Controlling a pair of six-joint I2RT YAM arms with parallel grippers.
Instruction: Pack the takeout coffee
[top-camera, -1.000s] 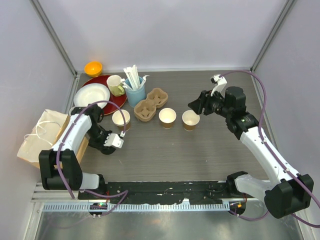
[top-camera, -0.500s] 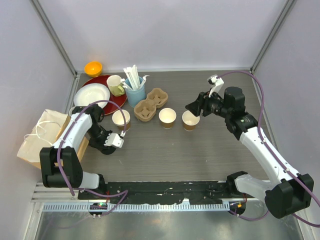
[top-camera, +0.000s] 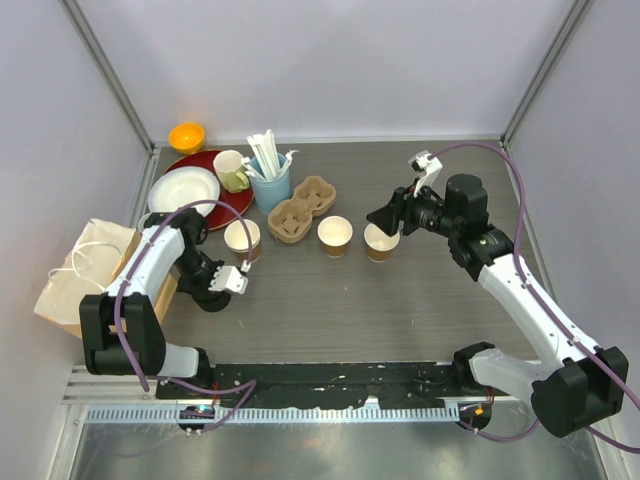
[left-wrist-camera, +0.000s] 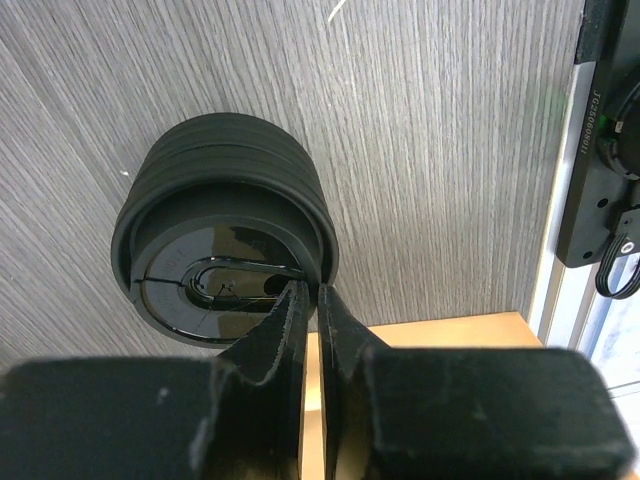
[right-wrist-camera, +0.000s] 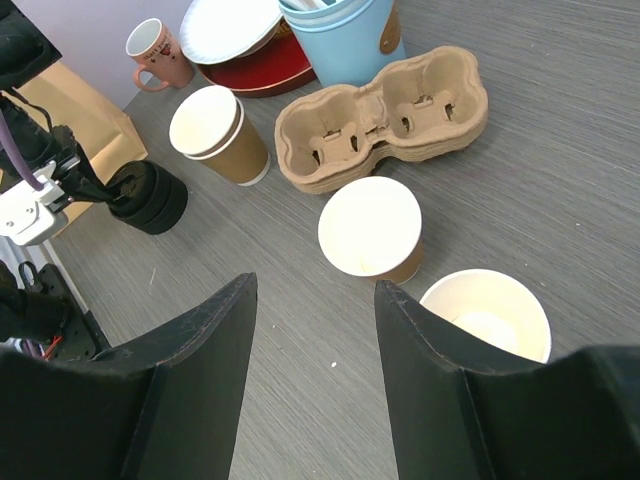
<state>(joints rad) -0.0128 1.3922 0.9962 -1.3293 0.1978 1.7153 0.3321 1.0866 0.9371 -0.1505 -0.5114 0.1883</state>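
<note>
Three lidless brown takeout coffee cups stand in a row: left (top-camera: 242, 238), middle (top-camera: 335, 235) and right (top-camera: 381, 241). A stack of black sip lids (left-wrist-camera: 225, 225) sits on the table near the left edge. My left gripper (left-wrist-camera: 308, 292) is over it, its jaws pinched on the rim of the top lid. My right gripper (top-camera: 384, 219) hovers open high above the table, with nothing between its fingers. The middle cup (right-wrist-camera: 370, 228) lies ahead of and well below it.
A cardboard cup carrier (top-camera: 300, 208) lies behind the cups. A light blue cup of white sticks (top-camera: 270, 180), a mug (top-camera: 232, 170), a white plate on a red plate (top-camera: 235, 203) and an orange bowl (top-camera: 186, 135) stand back left. A paper bag (top-camera: 80, 270) sits at the left edge.
My left gripper's jaws have closed onto the top lid's rim. My right gripper has drifted slightly left, coming over the right cup.
</note>
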